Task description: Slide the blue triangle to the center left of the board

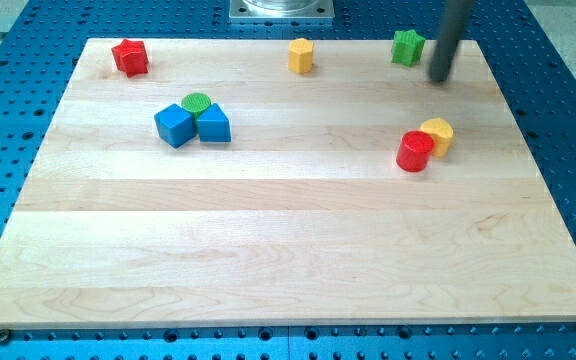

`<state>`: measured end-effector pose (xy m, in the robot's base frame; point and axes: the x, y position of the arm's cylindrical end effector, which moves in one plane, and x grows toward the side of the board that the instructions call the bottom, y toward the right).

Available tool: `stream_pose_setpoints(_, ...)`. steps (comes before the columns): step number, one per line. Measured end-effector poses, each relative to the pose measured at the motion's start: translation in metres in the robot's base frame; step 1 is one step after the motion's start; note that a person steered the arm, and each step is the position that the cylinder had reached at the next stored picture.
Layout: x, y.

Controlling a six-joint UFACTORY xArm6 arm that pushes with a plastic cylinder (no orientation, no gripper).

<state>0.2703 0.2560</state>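
The blue triangle (214,125) lies in the upper left part of the wooden board (288,260). It touches a blue cube (175,125) on its left and a green cylinder (197,103) just above. My tip (439,77) is at the view's top right, far to the right of the blue triangle, just right of a green star (407,47).
A red star (129,57) sits at the top left corner. A yellow hexagon (300,55) is at the top middle. A red cylinder (415,152) touches a yellow heart (437,135) at the right. The arm's metal base (282,10) is above the board.
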Motion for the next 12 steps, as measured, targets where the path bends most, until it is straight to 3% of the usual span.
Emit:
stream_pose_setpoints(4, 0.000, 0.014)
stream_pose_setpoints(5, 0.042, -0.046)
stream_pose_setpoints(9, 0.059, -0.427)
stream_pose_setpoints(10, 0.085, -0.412)
stream_pose_setpoints(11, 0.101, -0.341)
stream_pose_setpoints(12, 0.141, -0.348)
